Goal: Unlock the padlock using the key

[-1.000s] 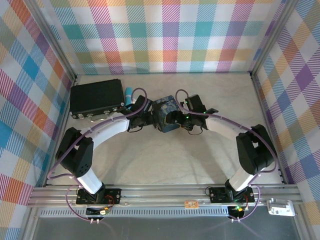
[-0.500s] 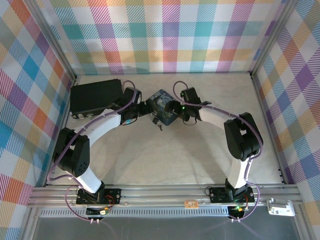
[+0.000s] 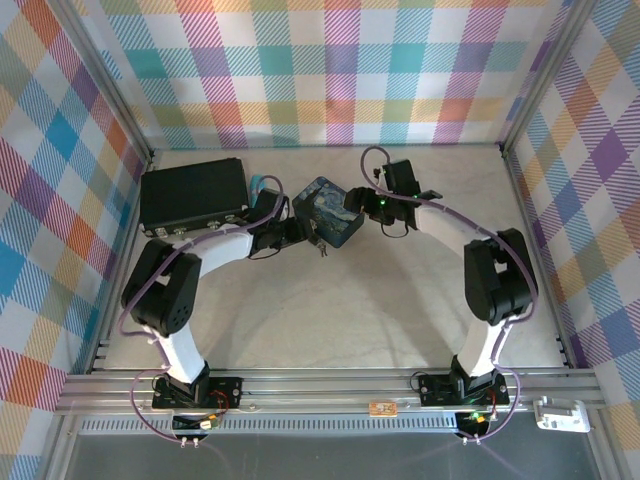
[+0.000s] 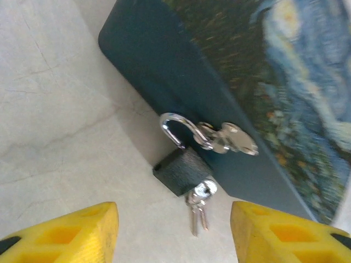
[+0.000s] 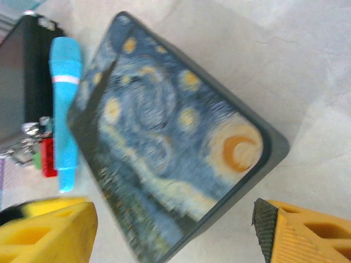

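The padlock lies on the desk right in front of my left hand, against the near wall of the box.

Starting closest to me, that hand's two yellow fingers stand well apart with nothing gripped, so I read it as open. Just beyond the tips, in line with the gap, I see the key. It is thin and silvery, its shaft points back at my hand, and its head touches the near end of the padlock's dark body. I cannot tell whether it sits in the keyhole. Past the body, the shackle arches up and hooks through the shiny hasp on the box wall.

Farther on, my right hand looks down on the box's painted lid. Its fingers are spread to either side of one corner and grip nothing, so this hand is open too. From overhead I see it just beside the box's right corner.

Beyond the box a light-blue cylinder lies just beside it. A black case sits past that, at the desk's far left.
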